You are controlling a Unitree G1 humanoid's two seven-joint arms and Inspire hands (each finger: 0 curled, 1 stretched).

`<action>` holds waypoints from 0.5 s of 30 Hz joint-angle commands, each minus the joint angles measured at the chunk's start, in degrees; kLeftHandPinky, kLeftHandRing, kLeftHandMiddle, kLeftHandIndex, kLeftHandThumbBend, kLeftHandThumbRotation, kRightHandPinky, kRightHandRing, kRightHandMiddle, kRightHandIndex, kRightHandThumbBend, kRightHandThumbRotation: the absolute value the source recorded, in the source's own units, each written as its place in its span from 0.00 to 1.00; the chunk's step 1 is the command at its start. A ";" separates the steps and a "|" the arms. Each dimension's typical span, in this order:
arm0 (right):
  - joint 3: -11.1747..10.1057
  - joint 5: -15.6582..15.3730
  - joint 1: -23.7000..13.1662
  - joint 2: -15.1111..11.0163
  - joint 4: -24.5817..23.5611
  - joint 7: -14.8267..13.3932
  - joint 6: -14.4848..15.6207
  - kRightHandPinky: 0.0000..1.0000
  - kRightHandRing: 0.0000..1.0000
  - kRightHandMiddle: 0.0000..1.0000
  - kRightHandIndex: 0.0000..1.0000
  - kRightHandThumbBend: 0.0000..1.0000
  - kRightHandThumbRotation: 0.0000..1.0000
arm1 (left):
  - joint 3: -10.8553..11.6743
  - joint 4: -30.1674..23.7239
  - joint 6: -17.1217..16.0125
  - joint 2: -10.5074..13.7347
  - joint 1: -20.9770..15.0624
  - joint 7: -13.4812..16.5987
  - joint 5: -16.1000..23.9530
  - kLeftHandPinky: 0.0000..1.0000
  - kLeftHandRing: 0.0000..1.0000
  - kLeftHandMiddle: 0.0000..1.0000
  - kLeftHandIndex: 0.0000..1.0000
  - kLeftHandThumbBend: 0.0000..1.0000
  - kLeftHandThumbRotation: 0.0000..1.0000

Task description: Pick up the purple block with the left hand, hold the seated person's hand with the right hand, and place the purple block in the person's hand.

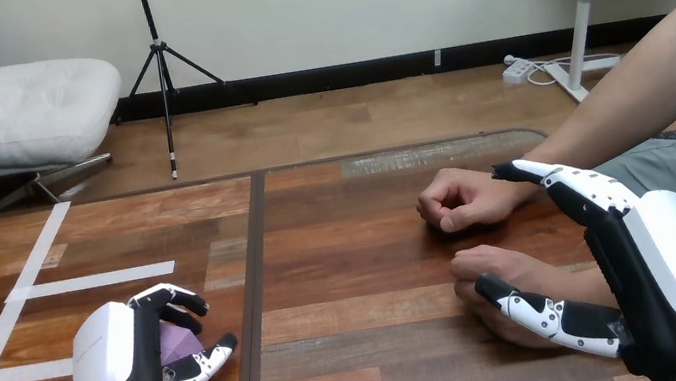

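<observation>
As I look down through the head camera, the robot's left hand [112, 361] sits low at the near left of the brown wooden plank table [356, 269]. Its fingers are curled round the small purple block [172, 340], and the thumb closes in from below. The block shows as a pale purple face between the black fingers and the thumb; I cannot tell whether it rests on the wood or is lifted clear. White tape strips [90, 281] lie on the table just beyond that hand and to its left.

At the right side, the right hand [674, 267] is spread wide, its fingers slightly bent and pointing left. Its thumb [545, 314] reaches left along the near edge of the person's nearer hand [497, 268], which lies loosely closed on the table. The thumb is not wrapped round it. One finger [566, 187] runs beside the wrist of the person's farther hand [462, 200], a fist resting just beyond the nearer one. The block and the person's hands are well apart.
</observation>
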 commanded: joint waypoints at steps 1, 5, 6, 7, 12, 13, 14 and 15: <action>-0.84 0.62 -2.20 -0.45 -2.42 -0.02 0.00 0.84 0.82 0.81 0.79 0.63 0.26 | -0.16 -1.51 -1.47 -0.85 1.42 0.40 0.15 0.35 0.42 0.50 0.52 0.63 0.05; -0.82 0.71 -2.14 -0.47 -2.49 0.16 0.03 0.84 0.82 0.81 0.79 0.63 0.27 | -0.29 -1.83 -1.76 -0.80 1.42 0.85 0.56 0.34 0.41 0.49 0.51 0.63 0.08; -0.82 0.73 -2.14 -0.47 -2.49 0.18 0.01 0.84 0.82 0.81 0.79 0.62 0.27 | -0.29 -1.95 -1.78 -0.79 1.43 0.80 0.60 0.34 0.41 0.49 0.51 0.63 0.09; -0.82 0.73 -2.14 -0.46 -2.49 0.19 -0.01 0.84 0.82 0.81 0.79 0.62 0.27 | -0.27 -2.04 -1.79 -0.79 1.45 0.74 0.62 0.34 0.41 0.49 0.51 0.63 0.10; -0.89 0.71 -2.13 -0.51 -2.41 0.17 -0.15 0.84 0.82 0.81 0.79 0.62 0.27 | -0.21 -2.51 -1.80 -0.83 1.58 0.61 0.69 0.33 0.41 0.49 0.51 0.63 0.12; -0.91 0.66 -2.14 -0.53 -2.39 0.12 -0.19 0.84 0.82 0.81 0.79 0.62 0.27 | -0.20 -2.62 -1.86 -0.84 1.62 0.60 0.68 0.33 0.41 0.49 0.51 0.63 0.12; -0.92 0.63 -2.14 -0.54 -2.39 0.09 -0.22 0.84 0.82 0.81 0.79 0.62 0.27 | -0.20 -2.70 -1.90 -0.84 1.66 0.59 0.68 0.33 0.41 0.49 0.51 0.63 0.13; -0.93 0.64 -2.13 -0.56 -2.41 0.13 -0.19 0.84 0.82 0.81 0.79 0.62 0.26 | -0.17 -2.82 -2.00 -0.87 1.72 0.61 0.65 0.33 0.41 0.49 0.51 0.64 0.13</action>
